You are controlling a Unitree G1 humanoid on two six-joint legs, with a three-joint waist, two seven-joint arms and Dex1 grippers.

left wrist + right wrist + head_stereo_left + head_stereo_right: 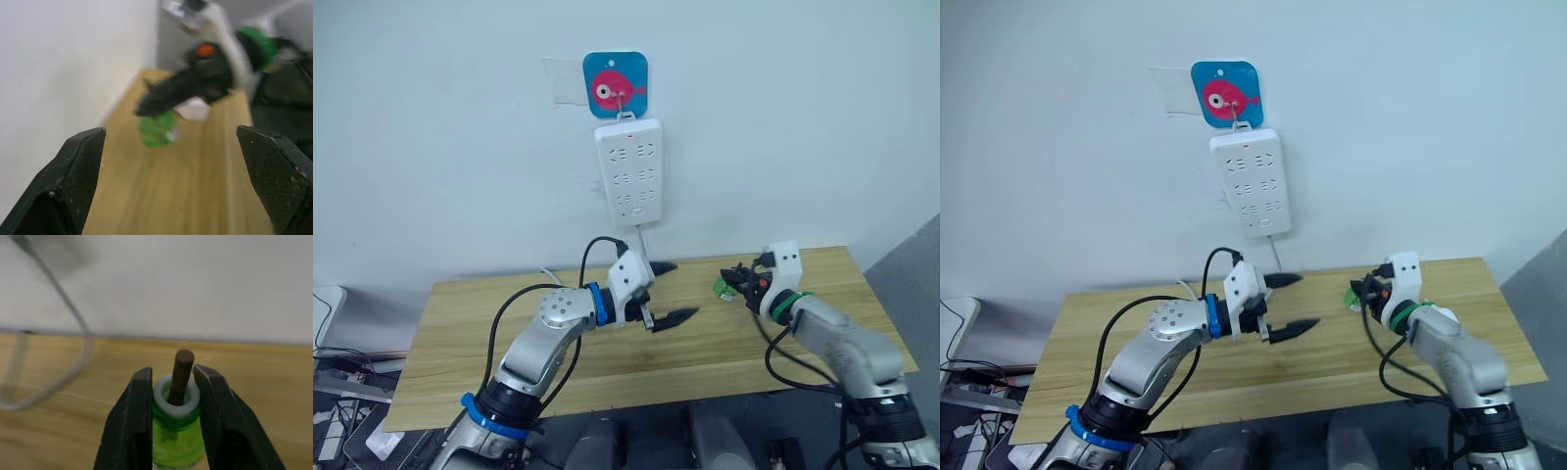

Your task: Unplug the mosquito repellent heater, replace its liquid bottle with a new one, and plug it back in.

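Both fingers of the right gripper (171,396) pinch the green bottle (177,433) at its neck; left gripper (668,291) gapes wide, holding nothing.

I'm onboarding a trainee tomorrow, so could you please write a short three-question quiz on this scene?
1. True or false: the right gripper is shut on a green bottle.
2. What sticks up from that bottle's neck? A) a white cap B) a brown wick C) nothing
3. Fill in: the left gripper is ____ and holds nothing.

Key: 1 true; 2 B, a brown wick stands in the white-ringed neck; 3 open. Also worth noting: the power strip hangs on the wall above the table.
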